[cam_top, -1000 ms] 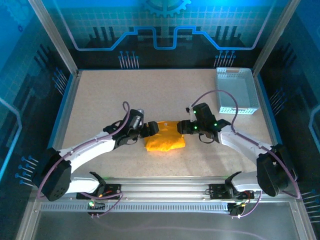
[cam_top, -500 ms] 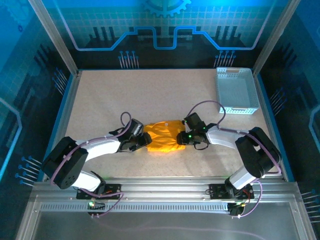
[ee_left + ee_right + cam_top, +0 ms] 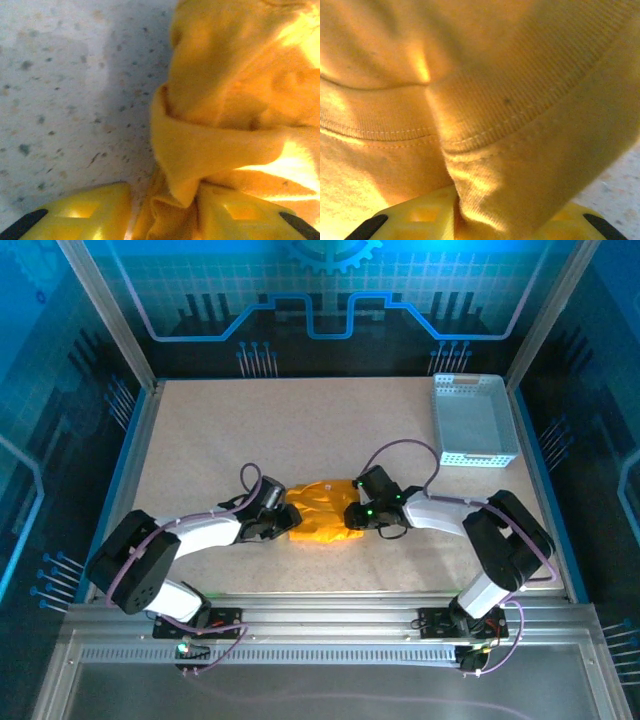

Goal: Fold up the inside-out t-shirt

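Note:
The inside-out t-shirt [image 3: 318, 510] lies bunched and wrinkled on the table, a plain orange-yellow heap between my two grippers. My left gripper [image 3: 287, 518] sits low at its left end. In the left wrist view a fold of the t-shirt [image 3: 220, 100] is wedged between the yellow fingers [image 3: 85, 215] of the left gripper [image 3: 167, 220]. At the right end my right gripper [image 3: 352, 515] has narrowed on cloth. The right wrist view shows a ribbed, stitched hem of the t-shirt [image 3: 485, 75] pinched in the right gripper [image 3: 495, 225], between its fingers [image 3: 415, 217].
A pale perforated plastic basket [image 3: 474, 420] stands at the back right corner. Speckled tabletop [image 3: 250, 430] stretches behind and to the left of the shirt. Blue walls and a metal frame enclose the table; a rail runs along the near edge.
Both arms came down and toward the near edge, onto the shirt's ends. The right jaws narrowed on cloth, the left jaws are still closing, and the flat rectangle has become a narrower, crumpled heap.

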Available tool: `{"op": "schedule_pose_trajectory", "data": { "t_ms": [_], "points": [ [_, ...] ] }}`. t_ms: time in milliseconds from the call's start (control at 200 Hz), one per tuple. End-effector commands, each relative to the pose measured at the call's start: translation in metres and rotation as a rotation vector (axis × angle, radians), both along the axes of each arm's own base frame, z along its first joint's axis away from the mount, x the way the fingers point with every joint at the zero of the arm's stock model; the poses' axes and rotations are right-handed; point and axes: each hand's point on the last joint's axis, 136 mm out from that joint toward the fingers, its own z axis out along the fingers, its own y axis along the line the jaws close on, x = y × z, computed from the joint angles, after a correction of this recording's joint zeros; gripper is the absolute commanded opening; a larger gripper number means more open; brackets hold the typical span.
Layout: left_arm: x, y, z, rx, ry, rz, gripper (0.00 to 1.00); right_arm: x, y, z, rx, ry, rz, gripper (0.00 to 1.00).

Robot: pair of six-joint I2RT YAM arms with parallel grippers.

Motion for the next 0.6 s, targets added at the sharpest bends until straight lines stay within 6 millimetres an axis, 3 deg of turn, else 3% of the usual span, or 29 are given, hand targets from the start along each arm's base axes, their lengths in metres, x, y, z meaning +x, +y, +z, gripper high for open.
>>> {"op": "schedule_pose_trajectory", "data": {
  "t_ms": [0,170,435,595],
  "points": [
    [0.021,-0.043,0.028,-0.172,-0.138,-0.099,0.35,0.001,0.015,0.005,0.020,-0.002,0.013,0.29],
    [0.021,-0.029,0.028,-0.130,-0.135,-0.079,0.23,0.001,0.013,-0.001,-0.007,0.005,0.002,0.29],
    [0.029,0.003,0.037,-0.007,-0.171,-0.089,0.11,0.010,-0.015,0.005,-0.055,-0.022,-0.076,0.40],
    [0.041,0.026,0.036,0.080,-0.183,-0.100,0.07,0.015,-0.017,0.022,-0.033,-0.057,-0.068,0.50]
  ]
}}
